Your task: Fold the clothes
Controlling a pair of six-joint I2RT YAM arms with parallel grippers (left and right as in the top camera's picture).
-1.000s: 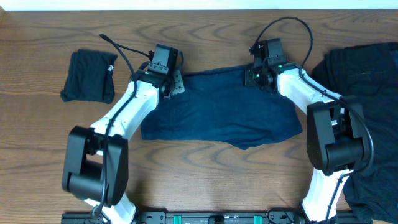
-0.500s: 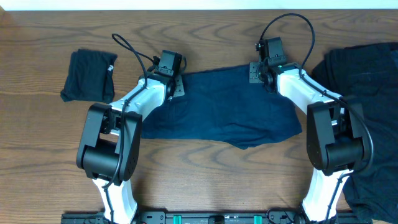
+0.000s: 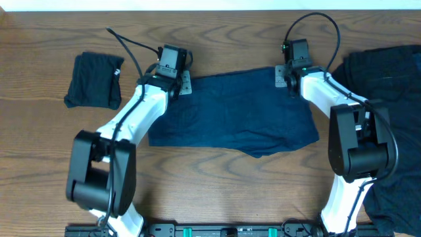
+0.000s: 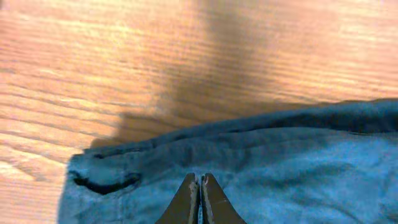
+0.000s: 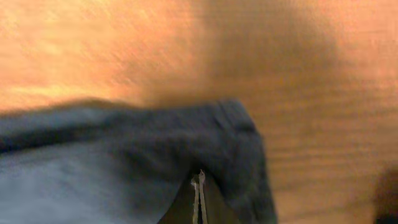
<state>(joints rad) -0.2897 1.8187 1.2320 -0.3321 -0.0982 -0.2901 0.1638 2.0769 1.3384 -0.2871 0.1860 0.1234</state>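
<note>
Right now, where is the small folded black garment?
In the overhead view, the folded black garment lies on the left side, apart from the navy shorts, just beyond the left gripper.

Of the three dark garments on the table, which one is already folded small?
The black garment at far left, a compact rectangle; the navy shorts and the right-hand black cloth lie spread.

Plain navy blue shorts [image 3: 233, 112], solid black folded garment [image 3: 94, 80] at left, black clothes pile [image 3: 395, 72] at right, warm brown desk [image 3: 39, 164] with wavy darker wood grain, white arms [image 3: 131, 115] with black joints and housings, green accents on the black base rail [image 3: 191, 232].
</note>
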